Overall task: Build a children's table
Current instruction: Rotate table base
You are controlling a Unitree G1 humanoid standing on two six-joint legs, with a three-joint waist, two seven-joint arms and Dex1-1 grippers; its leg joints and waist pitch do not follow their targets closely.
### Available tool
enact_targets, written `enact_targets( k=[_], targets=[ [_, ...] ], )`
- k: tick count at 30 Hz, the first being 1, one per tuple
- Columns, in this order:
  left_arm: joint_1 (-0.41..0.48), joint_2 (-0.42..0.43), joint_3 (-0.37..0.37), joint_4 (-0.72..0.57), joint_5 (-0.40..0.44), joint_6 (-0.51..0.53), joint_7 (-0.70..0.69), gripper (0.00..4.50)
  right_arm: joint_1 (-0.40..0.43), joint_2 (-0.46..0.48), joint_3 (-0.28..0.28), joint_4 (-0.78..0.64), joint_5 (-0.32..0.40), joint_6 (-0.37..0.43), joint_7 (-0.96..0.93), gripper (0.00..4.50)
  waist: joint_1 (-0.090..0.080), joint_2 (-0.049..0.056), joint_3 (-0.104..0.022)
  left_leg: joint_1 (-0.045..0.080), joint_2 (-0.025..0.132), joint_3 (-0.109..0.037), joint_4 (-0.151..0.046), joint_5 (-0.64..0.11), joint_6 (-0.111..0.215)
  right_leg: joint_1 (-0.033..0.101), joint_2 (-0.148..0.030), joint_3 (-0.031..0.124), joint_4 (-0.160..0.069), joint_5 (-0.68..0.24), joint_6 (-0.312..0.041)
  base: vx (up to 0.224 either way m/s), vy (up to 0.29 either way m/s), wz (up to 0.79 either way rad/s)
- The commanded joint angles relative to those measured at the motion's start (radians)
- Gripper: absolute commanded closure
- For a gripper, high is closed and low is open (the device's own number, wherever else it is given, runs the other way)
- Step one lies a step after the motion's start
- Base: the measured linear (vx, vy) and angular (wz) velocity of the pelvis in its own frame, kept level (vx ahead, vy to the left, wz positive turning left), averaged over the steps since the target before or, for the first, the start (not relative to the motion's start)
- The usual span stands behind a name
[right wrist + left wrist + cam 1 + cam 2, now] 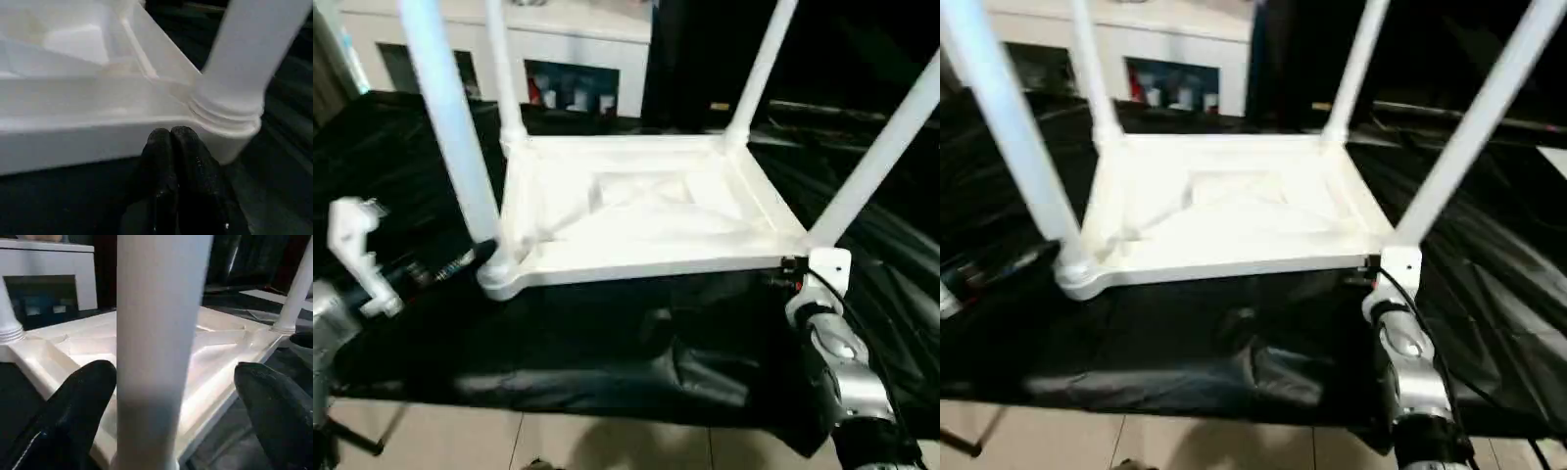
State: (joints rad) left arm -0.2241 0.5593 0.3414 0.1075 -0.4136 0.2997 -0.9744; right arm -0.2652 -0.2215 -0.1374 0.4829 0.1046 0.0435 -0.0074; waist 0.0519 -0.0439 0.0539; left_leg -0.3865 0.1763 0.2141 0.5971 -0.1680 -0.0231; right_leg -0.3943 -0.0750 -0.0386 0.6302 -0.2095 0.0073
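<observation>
**A:** On the black-draped surface (607,343), the tabletop (641,211) lies underside up, all four legs standing in the corner sockets. Near-left leg (450,127), near-right leg (886,147), two far ones behind.

**B:** Fingers?

**A:** Left gripper (166,406) is spread wide, one finger either side of the near-left leg, neither touching it. Right gripper (176,171) is pressed shut, holding nothing, tips just below the near-right socket collar (227,117).

**B:** So the step in hand is seating the legs?

**A:** My read, yes. The near-left leg is the one bracketed. I'd close squarely on it low down near the socket, push straight along the leg's axis, no sideways load. The right side can brace the tabletop's corner with its shut tips so the top doesn't skate on the cloth.

**B:** Anything in the way?

**A:** The cloth is loose and wrinkled at the front edge (705,377), so the top may slide. The legs lean across the head views and crowd both arms. A white cabinet (568,59) sits behind, well apart. A cable (1425,343) runs along the right forearm, close to that corner; watch for snagging.
</observation>
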Motion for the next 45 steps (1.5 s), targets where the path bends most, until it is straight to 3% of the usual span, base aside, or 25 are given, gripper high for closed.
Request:
enact_targets(
  k=[1, 6, 7, 10, 13, 18, 20, 21, 23, 26, 27, 28, 30, 31, 34, 39, 43, 45],
  targets=[
    [-0.027, 0.0, -0.017, 0.05, 0.036, -0.016, 0.026, 0.01, 0.002, -0.014, -0.013, -0.002, -0.012, 0.037, -0.023, 4.43, 0.001, 0.013, -0.06, 0.031, 0.047, -0.036, -0.08, -0.319, -0.062, 0.02, -0.058, 0.045, -0.083, -0.2, -0.145, 0.0, 0.0, 0.0],
    [-0.079, -0.006, -0.039, 0.125, 0.034, -0.052, 0.018, 0.01, -0.032, -0.019, -0.01, 0.042, -0.02, 0.062, -0.021, 4.43, 0.002, 0.016, -0.061, 0.032, 0.048, -0.033, -0.077, -0.29, -0.053, 0.02, -0.058, 0.043, -0.079, -0.162, -0.168, 0.0, 0.0, 0.0],
    [-0.098, -0.015, -0.049, 0.118, 0.006, -0.035, -0.005, 0.01, -0.059, -0.028, -0.012, 0.08, -0.032, 0.082, -0.035, 4.43, 0.001, 0.011, -0.059, 0.031, 0.048, -0.033, -0.078, -0.292, -0.054, 0.021, -0.057, 0.043, -0.08, -0.167, -0.174, 0.0, 0.0, 0.0],
    [-0.11, -0.024, -0.056, 0.105, -0.019, -0.011, -0.02, 0.01, -0.077, -0.035, -0.013, 0.111, -0.04, 0.093, -0.045, 4.43, 0.006, 0.012, -0.058, 0.035, 0.049, -0.031, -0.076, -0.304, -0.061, 0.019, -0.061, 0.044, -0.082, -0.194, -0.176, 0.0, 0.0, 0.0],
    [-0.116, -0.033, -0.071, 0.055, -0.068, 0.033, -0.053, 0.01, -0.115, -0.048, -0.013, 0.176, -0.039, 0.076, -0.031, 4.43, 0.008, 0.011, -0.061, 0.035, 0.05, -0.031, -0.075, -0.293, -0.064, 0.021, -0.063, 0.043, -0.077, -0.181, -0.182, 0.0, 0.0, 0.0],
    [-0.081, -0.01, -0.11, -0.052, -0.136, 0.11, -0.114, 0.01, -0.244, -0.075, -0.015, 0.385, -0.05, 0.03, -0.014, 4.43, 0.008, 0.012, -0.061, 0.032, 0.047, -0.027, -0.071, -0.262, -0.055, 0.024, -0.058, 0.042, -0.073, -0.133, -0.199, 0.0, 0.0, 0.0],
    [-0.062, 0.007, -0.127, -0.094, -0.154, 0.142, -0.136, 0.01, -0.296, -0.077, -0.019, 0.454, -0.052, 0.02, -0.011, 4.43, 0.009, 0.002, -0.06, 0.029, 0.047, -0.026, -0.07, -0.25, -0.046, 0.028, -0.058, 0.041, -0.072, -0.134, -0.197, 0.0, 0.0, 0.0],
    [-0.062, 0.007, -0.127, -0.094, -0.154, 0.142, -0.136, 0.01, -0.296, -0.077, -0.019, 0.454, -0.052, 0.02, -0.011, 4.43, 0.01, 0.005, -0.062, 0.03, 0.048, -0.027, -0.068, -0.247, -0.047, 0.028, -0.062, 0.042, -0.069, -0.136, -0.2, 0.0, 0.0, 0.0],
    [-0.029, 0.041, -0.146, -0.186, -0.205, 0.225, -0.164, 0.01, -0.379, -0.077, -0.013, 0.564, -0.056, -0.023, 0.018, 4.43, 0.01, -0.003, -0.062, 0.027, 0.048, -0.026, -0.068, -0.236, -0.042, 0.03, -0.061, 0.041, -0.068, -0.135, -0.198, 0.0, 0.0, 0.0],
    [-0.015, 0.057, -0.164, -0.258, -0.242, 0.278, -0.171, 0.01, -0.434, -0.068, -0.007, 0.629, -0.055, -0.052, 0.054, 4.43, 0.007, -0.001, -0.061, 0.026, 0.049, -0.027, -0.067, -0.227, -0.036, 0.028, -0.061, 0.039, -0.064, -0.134, -0.218, 0.0, 0.0, 0.0],
    [-0.012, 0.059, -0.17, -0.282, -0.256, 0.294, -0.171, 0.01, -0.451, -0.062, -0.004, 0.648, -0.054, -0.06, 0.074, 4.43, 0.006, -0.001, -0.06, 0.027, 0.049, -0.024, -0.066, -0.225, -0.036, 0.027, -0.058, 0.04, -0.064, -0.128, -0.218, 0.0, 0.0, 0.0],
    [-0.01, 0.058, -0.181, -0.317, -0.282, 0.319, -0.17, 0.01, -0.476, -0.048, 0.002, 0.678, -0.053, -0.071, 0.122, 4.43, 0.007, -0.012, -0.06, 0.025, 0.049, -0.024, -0.066, -0.223, -0.034, 0.029, -0.059, 0.04, -0.063, -0.128, -0.219, 0.0, 0.0, 0.0],
    [-0.011, 0.055, -0.188, -0.33, -0.29, 0.326, -0.168, 0.01, -0.486, -0.038, 0.008, 0.688, -0.056, -0.07, 0.141, 4.43, 0.008, -0.007, -0.059, 0.026, 0.05, -0.024, -0.066, -0.222, -0.033, 0.028, -0.06, 0.041, -0.065, -0.131, -0.216, 0.0, 0.0, 0.0],
    [-0.017, 0.04, -0.21, -0.361, -0.305, 0.337, -0.16, 0.01, -0.515, -0.007, 0.023, 0.714, -0.062, -0.07, 0.203, 4.43, 0.006, -0.012, -0.061, 0.025, 0.051, -0.025, -0.066, -0.223, -0.034, 0.03, -0.061, 0.041, -0.061, -0.133, -0.22, 0.0, 0.0, 0.0],
    [-0.029, 0.023, -0.239, -0.389, -0.31, 0.345, -0.148, 0.01, -0.545, 0.033, 0.035, 0.749, -0.068, -0.07, 0.263, 4.43, 0.001, -0.01, -0.059, 0.022, 0.055, -0.028, -0.069, -0.233, -0.045, 0.03, -0.064, 0.042, -0.062, -0.147, -0.222, 0.0, 0.0, 0.0],
    [-0.083, -0.026, -0.3, -0.397, -0.309, 0.358, -0.128, 0.01, -0.599, 0.126, 0.077, 0.802, -0.103, -0.096, 0.38, 4.43, 0.0, -0.019, -0.06, 0.027, 0.057, -0.027, -0.069, -0.23, -0.053, 0.029, -0.065, 0.042, -0.059, -0.123, -0.233, 0.0, 0.0, 0.0],
    [-0.122, -0.059, -0.337, -0.387, -0.308, 0.357, -0.124, 0.01, -0.626, 0.167, 0.087, 0.815, -0.11, -0.117, 0.433, 4.43, 0.005, -0.014, -0.061, 0.031, 0.058, -0.025, -0.069, -0.222, -0.06, 0.028, -0.065, 0.042, -0.056, -0.1, -0.239, 0.0, 0.0, 0.0],
    [-0.147, -0.086, -0.376, -0.377, -0.288, 0.345, -0.123, 0.01, -0.635, 0.181, 0.091, 0.819, -0.11, -0.128, 0.47, 4.43, 0.009, -0.017, -0.061, 0.03, 0.058, -0.025, -0.07, -0.215, -0.061, 0.03, -0.065, 0.041, -0.055, -0.085, -0.239, 0.0, 0.0, 0.0]
  ],
)
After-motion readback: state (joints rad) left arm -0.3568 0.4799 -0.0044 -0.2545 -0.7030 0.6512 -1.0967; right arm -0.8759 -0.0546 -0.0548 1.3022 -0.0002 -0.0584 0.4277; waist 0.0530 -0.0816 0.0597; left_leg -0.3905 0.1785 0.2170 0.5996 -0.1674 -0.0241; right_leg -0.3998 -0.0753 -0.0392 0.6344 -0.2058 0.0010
